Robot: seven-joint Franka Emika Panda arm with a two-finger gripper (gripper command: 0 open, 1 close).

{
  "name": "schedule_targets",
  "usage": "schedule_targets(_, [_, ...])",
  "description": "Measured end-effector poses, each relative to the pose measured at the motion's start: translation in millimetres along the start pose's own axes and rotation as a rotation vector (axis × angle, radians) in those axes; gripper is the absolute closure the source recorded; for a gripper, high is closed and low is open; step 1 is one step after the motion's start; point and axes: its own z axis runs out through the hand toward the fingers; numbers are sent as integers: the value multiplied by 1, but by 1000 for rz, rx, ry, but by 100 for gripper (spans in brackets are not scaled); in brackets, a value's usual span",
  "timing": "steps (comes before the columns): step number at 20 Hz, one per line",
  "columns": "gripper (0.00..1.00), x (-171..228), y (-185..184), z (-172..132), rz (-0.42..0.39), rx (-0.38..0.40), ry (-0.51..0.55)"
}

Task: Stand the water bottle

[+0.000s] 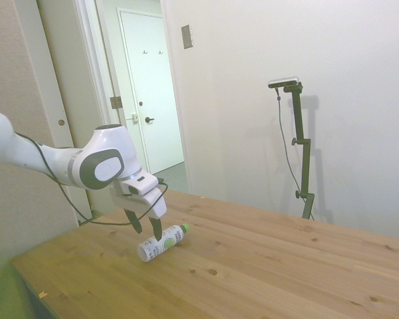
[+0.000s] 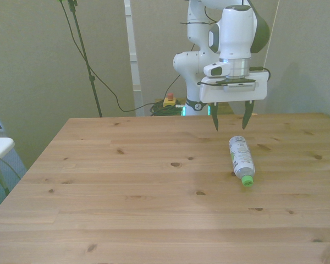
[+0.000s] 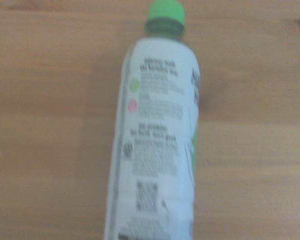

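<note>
Front view: the hand, released with fingers spread, hovers above the base end of the water bottle lying on the worktop; a misjudged descent could roll the round bottle away.

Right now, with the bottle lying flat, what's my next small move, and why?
Probably ease the open gripper forward and down, toward the bottle's middle. It hangs above the base end of the bottle, which lies on its side on the table, fingers not yet around it.

table bare around water bottle | gripper above it, unobstructed
</note>
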Motion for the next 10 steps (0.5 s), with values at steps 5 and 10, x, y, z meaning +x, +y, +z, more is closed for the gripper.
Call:
schedule_targets(5, [0,38,-36,14,86,10,32])
schedule_targets(10, [0,68,-62,40,149,6,35])
